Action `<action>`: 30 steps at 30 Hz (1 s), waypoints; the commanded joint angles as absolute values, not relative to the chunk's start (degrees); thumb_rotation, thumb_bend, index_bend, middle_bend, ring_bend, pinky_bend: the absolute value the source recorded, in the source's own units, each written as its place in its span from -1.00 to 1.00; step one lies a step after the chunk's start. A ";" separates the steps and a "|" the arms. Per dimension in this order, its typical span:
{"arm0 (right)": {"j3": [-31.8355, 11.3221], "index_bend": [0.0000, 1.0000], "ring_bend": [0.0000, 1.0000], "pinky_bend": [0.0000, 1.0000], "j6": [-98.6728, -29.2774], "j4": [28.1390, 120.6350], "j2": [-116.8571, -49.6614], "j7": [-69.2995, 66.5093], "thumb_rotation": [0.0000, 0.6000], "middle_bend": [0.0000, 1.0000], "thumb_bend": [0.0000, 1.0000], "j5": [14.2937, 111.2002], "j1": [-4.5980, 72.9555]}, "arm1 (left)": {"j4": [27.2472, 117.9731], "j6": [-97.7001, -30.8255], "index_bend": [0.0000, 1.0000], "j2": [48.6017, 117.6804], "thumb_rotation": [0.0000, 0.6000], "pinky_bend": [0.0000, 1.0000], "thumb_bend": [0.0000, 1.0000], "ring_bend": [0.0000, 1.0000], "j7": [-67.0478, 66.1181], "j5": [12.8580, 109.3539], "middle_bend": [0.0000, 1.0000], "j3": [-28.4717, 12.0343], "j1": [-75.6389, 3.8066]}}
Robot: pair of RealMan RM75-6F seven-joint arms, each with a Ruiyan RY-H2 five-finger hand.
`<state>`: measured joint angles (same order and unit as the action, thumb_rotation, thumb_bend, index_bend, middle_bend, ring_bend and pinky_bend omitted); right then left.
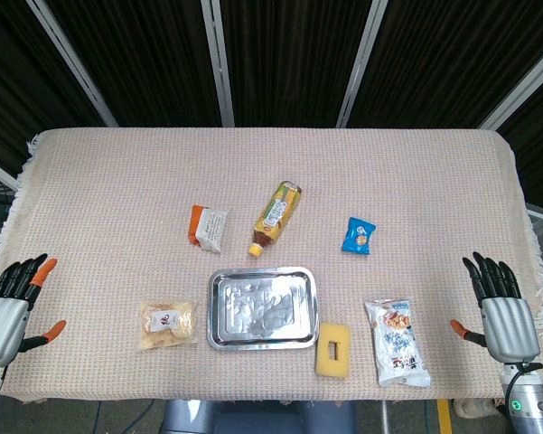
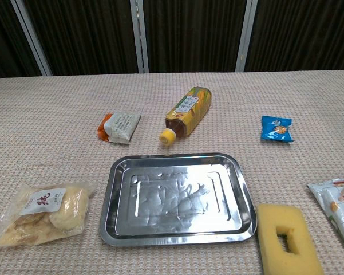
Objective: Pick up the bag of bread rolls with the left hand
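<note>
The bag of bread rolls [image 1: 167,324] is a clear packet of pale yellow rolls with a white label, lying flat on the cloth just left of the metal tray; the chest view shows the bag [image 2: 46,213] at the lower left. My left hand [image 1: 14,303] hovers at the table's left edge, well left of the bag, fingers spread and empty. At the right edge, my right hand [image 1: 501,307] is likewise spread and empty. Neither hand appears in the chest view.
A metal tray [image 1: 219,312] lies at front centre, with a yellow sponge [image 1: 333,349] and a white snack bag [image 1: 397,342] to its right. Behind it lie an orange-and-white packet [image 1: 209,227], a tea bottle [image 1: 276,216] on its side and a small blue packet [image 1: 359,235].
</note>
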<state>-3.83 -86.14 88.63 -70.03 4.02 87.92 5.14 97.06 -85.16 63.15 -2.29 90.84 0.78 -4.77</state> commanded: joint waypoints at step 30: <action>-3.93 -0.98 -1.00 -1.00 -85.67 87.85 -70.35 3.23 1.00 -1.00 -1.00 87.52 5.47 | 97.95 -77.51 -0.95 64.68 1.00 -1.00 -0.89 -1.00 -1.73 92.87 -1.00 2.99 -8.34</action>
